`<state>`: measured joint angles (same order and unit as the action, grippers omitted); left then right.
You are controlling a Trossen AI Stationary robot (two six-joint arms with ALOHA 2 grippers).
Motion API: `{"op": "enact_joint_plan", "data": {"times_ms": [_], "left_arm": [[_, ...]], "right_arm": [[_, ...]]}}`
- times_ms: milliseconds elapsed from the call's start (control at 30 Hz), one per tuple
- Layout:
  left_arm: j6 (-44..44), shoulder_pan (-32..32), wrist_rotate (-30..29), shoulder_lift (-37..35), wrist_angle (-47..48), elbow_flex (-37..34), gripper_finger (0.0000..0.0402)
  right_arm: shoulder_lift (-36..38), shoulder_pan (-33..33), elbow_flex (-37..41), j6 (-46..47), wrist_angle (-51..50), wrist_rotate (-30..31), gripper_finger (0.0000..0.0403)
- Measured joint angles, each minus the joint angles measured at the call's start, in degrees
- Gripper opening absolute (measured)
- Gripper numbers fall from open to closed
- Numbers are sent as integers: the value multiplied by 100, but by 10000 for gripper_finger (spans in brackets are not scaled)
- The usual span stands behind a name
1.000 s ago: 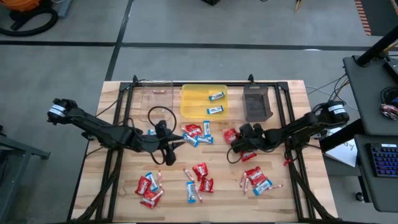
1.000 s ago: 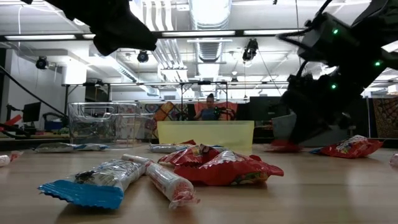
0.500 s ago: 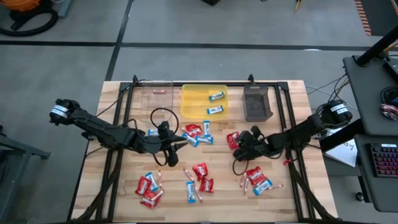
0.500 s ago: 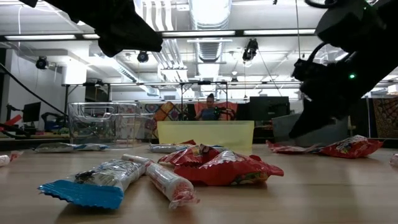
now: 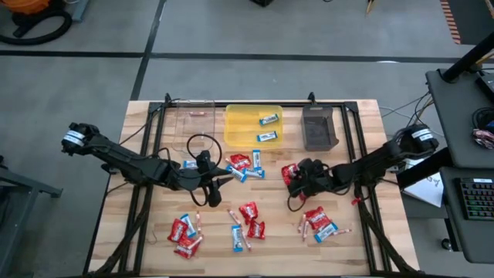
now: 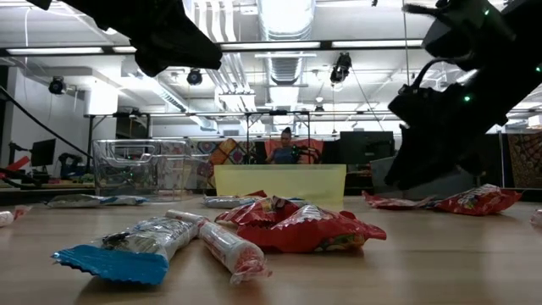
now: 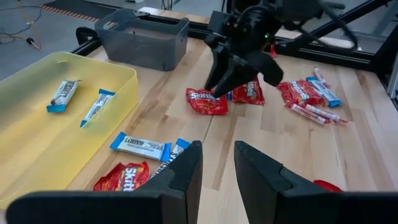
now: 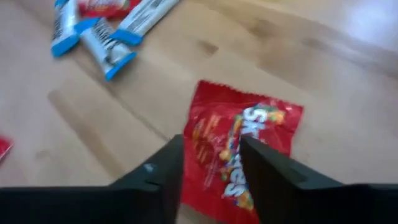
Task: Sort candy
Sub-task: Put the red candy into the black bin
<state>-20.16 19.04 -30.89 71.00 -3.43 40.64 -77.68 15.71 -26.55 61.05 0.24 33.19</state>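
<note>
red packet (image 8: 239, 158): flat on wood table (image 8: 348, 81), seen between right pincer (image 8: 211, 163) fingers, parted
high view: packet partly hidden
left pincer (image 7: 216, 168): narrow gap, apparently empty

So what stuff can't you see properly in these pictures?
- Inside the dark tray: too dark in the high view to see any candy.
- The small thing in the clear tray: too tiny in the high view to name.
- The red packet under the right gripper: blurry in the right wrist view, and its fingers cover part.
</note>
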Motion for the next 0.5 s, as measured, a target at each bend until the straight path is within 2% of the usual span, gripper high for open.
{"op": "enact_joint_plan", "data": {"times_ms": [133,233,333,500], "left_arm": [[0,0,2,0,-1,0,77],[0,1,2,0,-1,0,77],[0,0,0,0,0,0,77],[20,1,0,0,-4,1,77]], "right_arm": [[-98,-13,-2,114,38,375,223],[-178,-13,0,31,61,446,253],[-325,-11,-2,-180,92,450,266],[-712,-11,-2,-679,497,453,264]]}}
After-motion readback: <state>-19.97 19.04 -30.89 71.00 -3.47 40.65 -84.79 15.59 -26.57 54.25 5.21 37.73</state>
